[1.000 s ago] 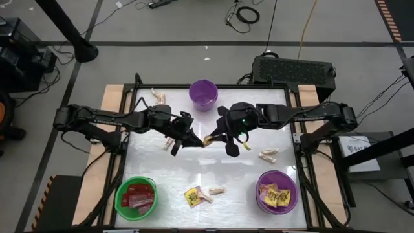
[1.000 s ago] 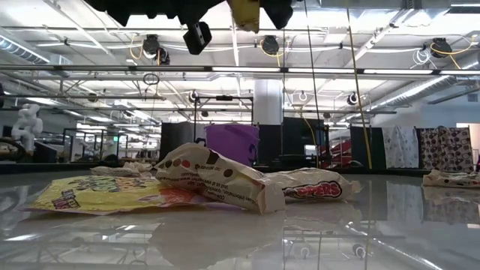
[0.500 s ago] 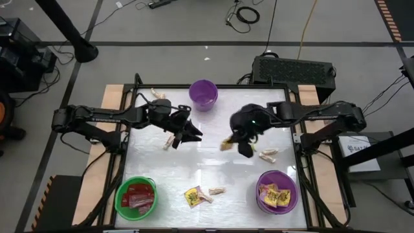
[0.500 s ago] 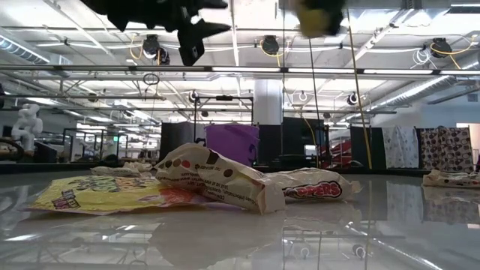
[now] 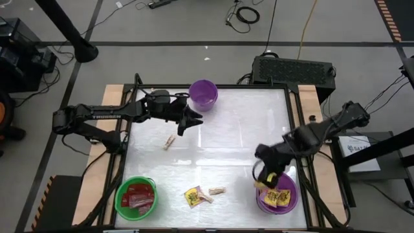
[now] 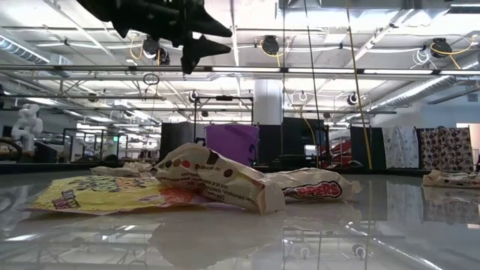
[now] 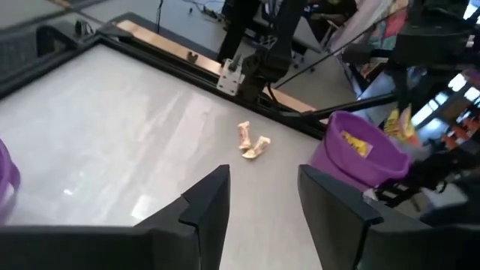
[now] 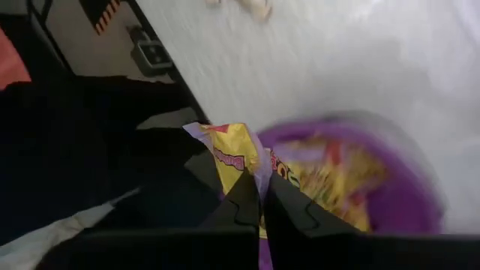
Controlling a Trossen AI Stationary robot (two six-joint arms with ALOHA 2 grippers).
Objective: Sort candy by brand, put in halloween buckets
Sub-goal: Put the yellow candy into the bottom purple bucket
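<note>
One yellow packet [image 8: 238, 160] pinched by right pincer [image 5: 266, 183], apparently moved over purple bucket [image 5: 286, 201], left pincer [image 5: 187, 120] now open.

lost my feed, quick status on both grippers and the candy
Right gripper shut on a yellow packet, over the near purple bucket. Left gripper open, empty, by the far purple bucket. Nothing blocking the drop.

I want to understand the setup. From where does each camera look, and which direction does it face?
High: above, facing down; both arms, green bucket.
Low: table height, facing the room; left gripper overhead.
Left wrist: past open fingers towards purple bucket.
Right wrist: right gripper pinching yellow packet over that bucket, shared with high.
</note>
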